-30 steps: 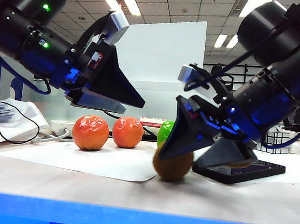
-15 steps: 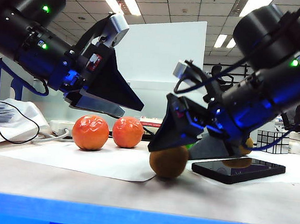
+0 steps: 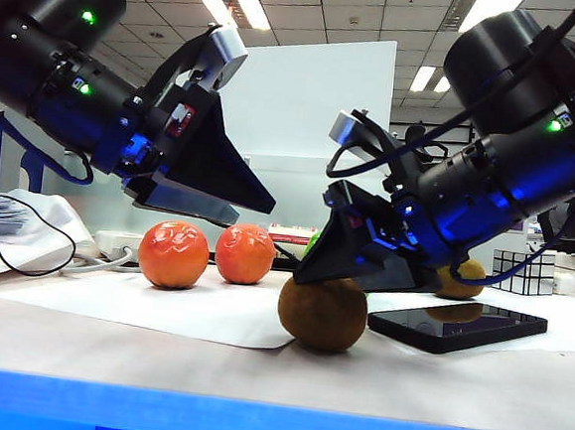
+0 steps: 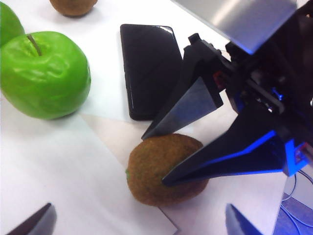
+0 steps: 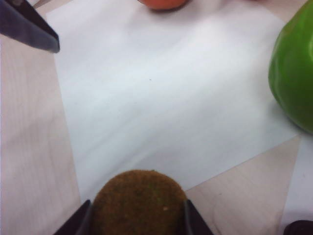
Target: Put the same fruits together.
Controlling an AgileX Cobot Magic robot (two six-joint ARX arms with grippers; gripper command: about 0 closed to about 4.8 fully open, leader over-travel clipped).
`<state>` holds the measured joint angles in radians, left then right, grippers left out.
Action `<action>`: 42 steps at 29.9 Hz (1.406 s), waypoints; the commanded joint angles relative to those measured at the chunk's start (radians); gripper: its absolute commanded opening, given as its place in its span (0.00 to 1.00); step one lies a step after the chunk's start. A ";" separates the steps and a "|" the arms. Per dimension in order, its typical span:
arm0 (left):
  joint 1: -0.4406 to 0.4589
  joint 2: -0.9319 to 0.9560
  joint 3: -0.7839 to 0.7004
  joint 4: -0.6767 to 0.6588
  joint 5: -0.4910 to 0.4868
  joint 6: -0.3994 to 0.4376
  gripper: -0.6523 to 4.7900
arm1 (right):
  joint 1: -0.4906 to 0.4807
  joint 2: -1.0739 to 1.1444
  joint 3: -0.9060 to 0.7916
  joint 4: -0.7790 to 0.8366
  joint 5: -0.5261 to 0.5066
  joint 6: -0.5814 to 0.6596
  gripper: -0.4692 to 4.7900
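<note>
At the front edge of the white paper sheet (image 3: 150, 314), we watch the right gripper (image 3: 338, 264) close its black fingers on the brown fuzzy oval kiwi (image 3: 322, 314); a second ago they straddled it wide, so transport looks imminent. The arm slants shallowly down. The left gripper (image 3: 224, 195) (jaws wide, empty) hovers above two orange-red dimpled fruits (image 3: 173, 254).

Right gripper (image 3: 315, 269) swung flatter across the last second; fingers (image 5: 194, 223) now close against both sides of the near kiwi (image 3: 323, 313). That kiwi sits slightly further left. Far kiwi (image 3: 459, 278) uncovered.
</note>
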<state>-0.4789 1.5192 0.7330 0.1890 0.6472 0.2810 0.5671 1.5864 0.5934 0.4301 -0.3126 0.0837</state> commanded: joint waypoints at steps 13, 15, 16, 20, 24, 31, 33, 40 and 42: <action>0.000 -0.005 0.002 0.004 0.008 0.008 1.00 | 0.002 0.005 -0.003 -0.058 -0.008 -0.009 0.41; 0.000 -0.005 0.002 0.004 0.008 0.008 1.00 | 0.002 0.004 -0.003 -0.055 -0.008 -0.009 0.30; 0.000 -0.005 0.002 0.004 0.008 0.008 1.00 | 0.002 0.004 -0.003 -0.036 -0.008 -0.009 0.23; 0.000 -0.004 0.002 0.003 0.008 0.008 1.00 | 0.001 0.003 0.004 0.076 -0.004 -0.008 0.08; 0.000 -0.004 0.002 0.002 0.008 0.008 1.00 | 0.000 -0.006 0.059 0.063 0.048 -0.030 0.08; 0.000 -0.004 0.002 -0.004 0.000 0.019 1.00 | -0.096 -0.229 0.068 -0.070 0.252 -0.151 0.08; 0.000 -0.004 0.002 0.005 -0.008 0.019 1.00 | -0.104 -0.288 0.068 -0.100 0.343 -0.202 0.08; 0.000 -0.004 0.002 0.053 -0.007 0.018 1.00 | -0.256 -0.267 0.067 -0.064 0.416 -0.256 0.08; 0.000 -0.004 0.002 0.052 -0.006 0.018 1.00 | -0.309 -0.217 0.068 0.006 0.415 -0.255 0.08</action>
<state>-0.4786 1.5192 0.7330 0.2283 0.6365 0.2958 0.2852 1.3430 0.6559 0.3466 0.1108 -0.1699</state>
